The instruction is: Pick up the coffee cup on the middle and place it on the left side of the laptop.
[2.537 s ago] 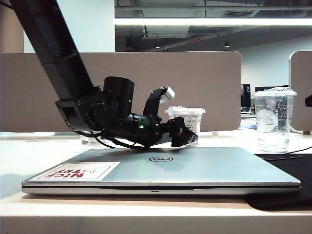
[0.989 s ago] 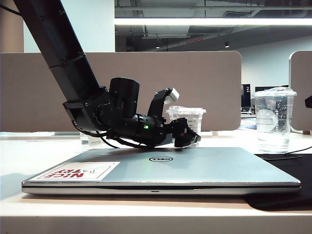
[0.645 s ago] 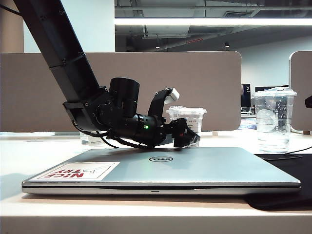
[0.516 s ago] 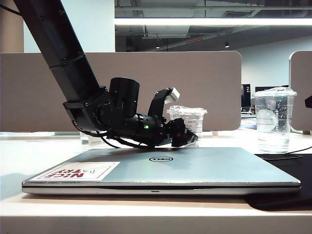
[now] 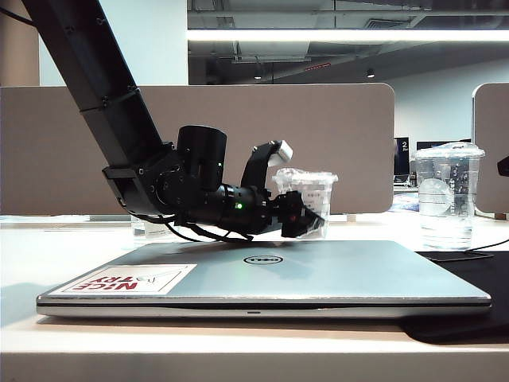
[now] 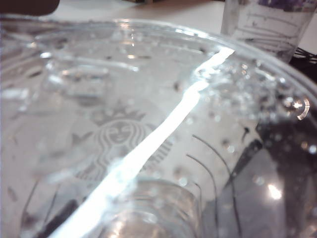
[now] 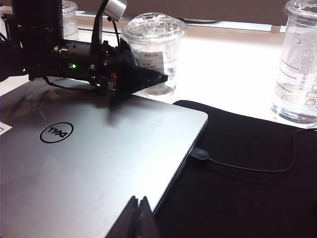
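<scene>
Behind the closed laptop: small clear plastic coffee cup [image 7: 154, 52] with domed lid and white label, standing on the table at mid-row. Slim silver-grey Dell laptop [image 5: 262, 278], lid shut. Left gripper [image 7: 157, 77], reaching low over the lid so its black fingers flank the cup; grip seemingly closed on it, contact partly hidden. Right gripper [image 7: 137, 218], clenched, empty, parked to the right of the laptop.

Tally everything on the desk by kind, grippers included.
Clear cups: 3 (coffee cup, taller cup, third cup behind the left arm)
Laptop: 1
Black mat: 1
Cable: 1
Grippers: 2 (left gripper at the coffee cup, right gripper shut to the right of the laptop)
Total: 8
</scene>
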Motion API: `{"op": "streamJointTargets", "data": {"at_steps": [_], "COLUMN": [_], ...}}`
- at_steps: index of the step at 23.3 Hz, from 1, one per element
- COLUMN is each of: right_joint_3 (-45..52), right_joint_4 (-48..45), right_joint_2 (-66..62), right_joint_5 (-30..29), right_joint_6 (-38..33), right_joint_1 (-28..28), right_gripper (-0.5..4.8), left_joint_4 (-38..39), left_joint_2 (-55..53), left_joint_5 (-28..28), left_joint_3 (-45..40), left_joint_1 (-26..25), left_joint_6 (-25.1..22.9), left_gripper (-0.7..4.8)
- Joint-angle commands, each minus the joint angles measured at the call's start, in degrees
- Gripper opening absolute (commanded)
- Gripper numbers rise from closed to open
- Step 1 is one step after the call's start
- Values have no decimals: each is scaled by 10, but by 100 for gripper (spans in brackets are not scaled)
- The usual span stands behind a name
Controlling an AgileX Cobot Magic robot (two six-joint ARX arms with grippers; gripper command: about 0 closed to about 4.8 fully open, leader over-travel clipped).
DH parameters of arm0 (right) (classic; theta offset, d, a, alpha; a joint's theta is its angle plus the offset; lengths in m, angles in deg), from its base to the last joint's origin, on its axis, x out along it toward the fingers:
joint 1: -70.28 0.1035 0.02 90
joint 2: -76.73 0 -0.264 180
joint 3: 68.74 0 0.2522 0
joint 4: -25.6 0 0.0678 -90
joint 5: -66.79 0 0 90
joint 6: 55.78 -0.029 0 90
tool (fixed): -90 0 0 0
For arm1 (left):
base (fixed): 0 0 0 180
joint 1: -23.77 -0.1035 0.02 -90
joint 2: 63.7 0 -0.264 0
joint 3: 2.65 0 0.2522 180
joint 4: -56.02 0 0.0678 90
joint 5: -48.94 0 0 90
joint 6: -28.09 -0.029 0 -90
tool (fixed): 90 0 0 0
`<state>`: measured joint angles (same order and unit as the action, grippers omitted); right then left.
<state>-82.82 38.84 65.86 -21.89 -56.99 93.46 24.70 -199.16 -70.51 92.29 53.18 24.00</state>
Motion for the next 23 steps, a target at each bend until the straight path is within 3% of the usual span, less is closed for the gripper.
{"op": "streamJointTargets", "data": {"at_steps": [1, 8, 16, 23], "right_joint_3": [2, 2, 2, 2], "right_joint_4": [-10, -10, -10, -10], "right_joint_2": [0, 0, 0, 1], "right_joint_5": [0, 0, 0, 0], "right_joint_6": [-1, -1, -1, -1], "right_joint_1": [1, 1, 1, 1], "right_gripper": [-5, -5, -5, -5], "left_joint_4": [-35, -33, 52, 103], "left_joint_2": [13, 52, 126, 164], "left_joint_5": [-3, -9, -14, -18], "left_joint_3": [2, 1, 0, -15], "left_joint_1": [1, 1, 1, 0], "left_joint_6": [0, -2, -56, -58], "left_gripper": [301, 301, 312, 312]}}
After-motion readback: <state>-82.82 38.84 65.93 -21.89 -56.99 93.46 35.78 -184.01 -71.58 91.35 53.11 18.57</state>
